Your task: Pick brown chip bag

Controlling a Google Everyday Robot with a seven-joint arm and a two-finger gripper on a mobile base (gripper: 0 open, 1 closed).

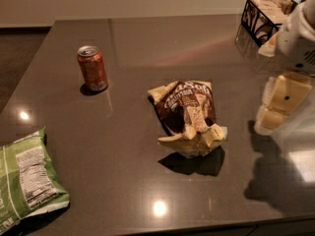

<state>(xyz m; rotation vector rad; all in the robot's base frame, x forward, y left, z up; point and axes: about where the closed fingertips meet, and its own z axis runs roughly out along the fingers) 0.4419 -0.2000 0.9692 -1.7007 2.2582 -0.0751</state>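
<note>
The brown chip bag (187, 117) lies crumpled near the middle of the bench (123, 141), its dark printed face up and its pale edges bunched toward the near side. Nothing holds it, so by my reading you are in the approach step and the grasp is not yet made.

Sweeping from the left: a green chip bag (27, 181) sits at the near left corner, partly cut off by the edge of the view and well apart from your target. Do not mistake it for the brown one. Farther back, a soda can (92, 69) stands upright, also well to the left of the brown bag and out of any likely path.

Right of the brown bag, the tool (276, 108) hangs above the bench at the right edge of the scene, near the bag but not touching it. You cannot tell from this view whether the tool's fingers are apart or together. At the far right corner stands a black wire basket (261, 16), behind the tool and away from the bag.

The next move, as I judge it, calls for you to carry the tool leftward over the bag and lower it onto the raised, crinkled middle, where there is a fold to catch. The foil will likely slide or flatten under a shallow touch, so come down squarely. Nothing stands between the tool and the bag.
</note>
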